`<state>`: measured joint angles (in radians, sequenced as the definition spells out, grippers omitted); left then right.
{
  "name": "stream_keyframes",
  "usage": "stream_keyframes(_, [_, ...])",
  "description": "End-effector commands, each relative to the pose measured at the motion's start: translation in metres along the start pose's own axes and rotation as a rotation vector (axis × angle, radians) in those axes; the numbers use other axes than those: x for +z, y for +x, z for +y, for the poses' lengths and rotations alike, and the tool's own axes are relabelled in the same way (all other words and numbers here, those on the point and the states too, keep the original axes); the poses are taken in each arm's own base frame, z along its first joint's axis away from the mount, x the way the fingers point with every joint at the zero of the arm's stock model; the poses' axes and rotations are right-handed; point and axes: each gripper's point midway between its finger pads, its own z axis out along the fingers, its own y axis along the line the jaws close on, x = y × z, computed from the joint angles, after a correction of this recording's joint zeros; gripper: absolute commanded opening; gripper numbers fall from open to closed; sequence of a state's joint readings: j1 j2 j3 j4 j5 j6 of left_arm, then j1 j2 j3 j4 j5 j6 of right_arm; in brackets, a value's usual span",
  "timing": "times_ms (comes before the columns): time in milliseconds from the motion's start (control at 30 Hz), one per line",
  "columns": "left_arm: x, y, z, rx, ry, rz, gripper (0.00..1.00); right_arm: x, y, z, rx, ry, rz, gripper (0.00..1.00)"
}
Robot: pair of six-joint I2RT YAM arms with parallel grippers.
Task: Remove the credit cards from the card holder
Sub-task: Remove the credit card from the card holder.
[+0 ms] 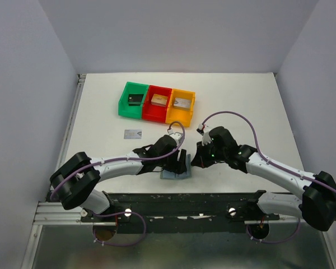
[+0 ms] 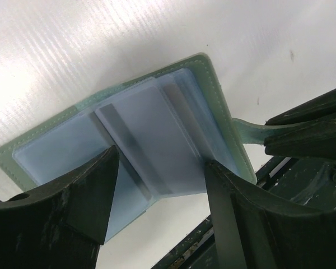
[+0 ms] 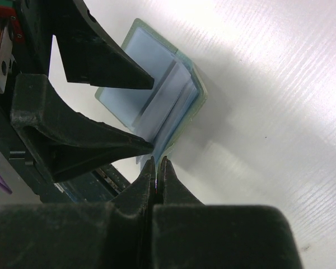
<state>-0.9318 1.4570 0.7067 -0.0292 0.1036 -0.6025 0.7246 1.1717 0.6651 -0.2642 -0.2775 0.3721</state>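
Card holder [image 1: 176, 171] is lying open on the table [image 1: 241, 101] by its near edge, while the left gripper [image 2: 161, 165] is hanging over its pockets [image 2: 151, 129] with jaws spread wide, gripping nothing, and the right gripper [image 3: 157, 162] is pinching its side tab [image 2: 247, 130]

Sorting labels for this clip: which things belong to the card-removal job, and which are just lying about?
Job:
- grey-green bifold card holder with pale blue pockets
- silvery flat card on the table
- left gripper, jaws open over the holder
- right gripper, jaws shut on the holder's side tab

Lying about:
- green plastic bin
- red plastic bin
- orange plastic bin
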Motion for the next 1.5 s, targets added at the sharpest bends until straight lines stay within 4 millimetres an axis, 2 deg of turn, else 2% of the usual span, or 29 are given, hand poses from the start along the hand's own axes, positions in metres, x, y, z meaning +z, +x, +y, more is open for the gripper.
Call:
stream_keyframes(0, [-0.008,-0.003,0.013,0.005,-0.086,-0.018,0.74,0.000,-0.004,0.001,-0.010,-0.008,0.000,0.00])
stream_keyframes(533, [-0.026,-0.008,0.029,-0.029,-0.169,-0.088,0.74,0.000,-0.002,-0.001,-0.019,0.000,0.006,0.00])
stream_keyframes(900, [-0.051,-0.010,0.054,-0.104,-0.266,-0.178,0.75,-0.005,0.002,-0.016,-0.034,0.085,0.029,0.00])
stream_keyframes(1167, [-0.056,-0.001,0.067,-0.144,-0.295,-0.176,0.75,-0.002,0.004,-0.026,-0.009,0.138,0.063,0.00])
stream_keyframes(1267, [-0.058,-0.002,0.069,-0.156,-0.299,-0.186,0.75,-0.002,0.005,-0.031,0.002,0.170,0.073,0.09])
stream_keyframes(1467, [-0.064,-0.011,0.067,-0.161,-0.287,-0.224,0.74,-0.014,-0.003,-0.038,0.008,0.242,0.060,0.47])
